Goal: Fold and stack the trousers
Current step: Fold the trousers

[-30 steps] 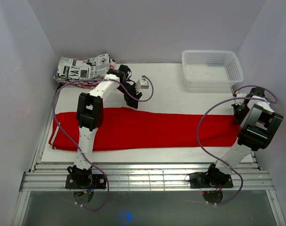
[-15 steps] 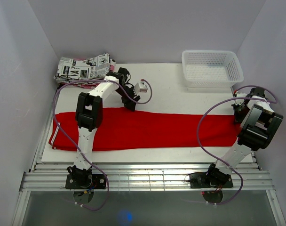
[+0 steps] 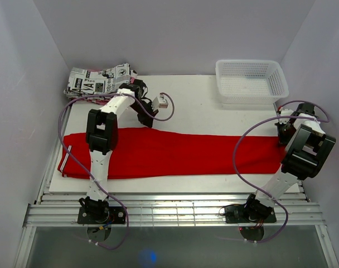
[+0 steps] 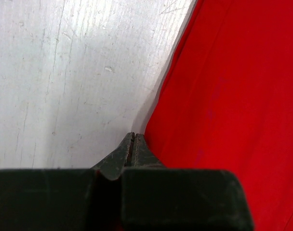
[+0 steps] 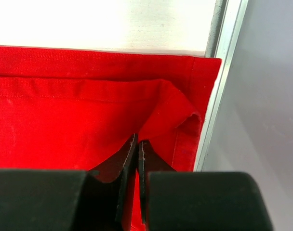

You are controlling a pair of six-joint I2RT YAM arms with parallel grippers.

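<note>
Red trousers (image 3: pixel 175 153) lie flat across mid-frame on the counter (image 3: pixel 197 111), soft & floppy, so I'd lift by edges: R tool (image 5: pixel 138 139) is shut, pinching bunched hem at frame right, L tool (image 4: pixel 133 137) is shut at upper edge, hold unclear.

— What's at the bottom of the picture?
— The two dark jaws, pressed together, with a raised fold of the trousers (image 5: pixel 64 110) pinched at their tips.
— How does the cloth lie?
— Mostly flat on the white desk (image 5: pixel 113 24), bright red, with a stitched band along its far edge. Its end corner reaches the metal rail (image 5: pixel 222 48). Just right of the jaws the cloth bunches into a small hump.
— And past the rail?
— A plain grey wall (image 5: pixel 262 120), right beside it.
</note>
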